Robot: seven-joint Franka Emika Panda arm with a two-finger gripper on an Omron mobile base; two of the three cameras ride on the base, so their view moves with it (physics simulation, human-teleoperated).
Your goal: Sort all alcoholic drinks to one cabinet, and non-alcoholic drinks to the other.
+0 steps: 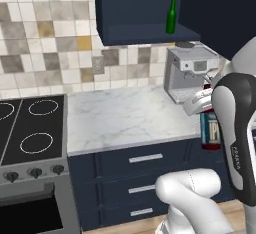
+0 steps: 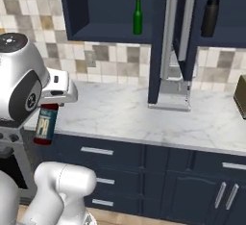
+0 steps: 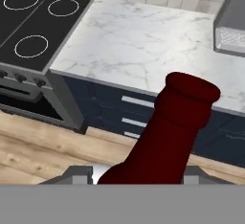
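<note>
The dark red-brown bottle [image 3: 167, 132] sits in the end effector [image 3: 139, 175], its neck rising up the middle of the hand view between the two finger bases, with the capped mouth farthest from the hand. In the left base view the bottle's body with its blue label [image 1: 210, 130] hangs below the end effector [image 1: 200, 103], out in front of the desk [image 1: 125, 118] edge and clear of its marble top. The right base view shows the same: the labelled body [image 2: 44, 125] hanging under the end effector [image 2: 55, 99], level with the navy drawer fronts.

Well above the end effector and farther back, the green bottle [image 2: 138, 16] stands upright on the shelf of the narrower navy wall cabinet [image 2: 96, 29]. Farther to the side, beyond a tall door with a long silver handle [image 2: 168, 31], the black flask [image 2: 210, 16] stands upright on the shelf of the wider cabinet [image 2: 226, 39]. They are well apart from the held bottle and from each other.

The end effector's fingers are partly closed and clamped on the dark red-brown bottle near its neck; they touch nothing else. A grey espresso machine [image 1: 192, 73] stands on the desk behind the end effector, and a black stovetop [image 1: 30, 128] lies off to its side.
</note>
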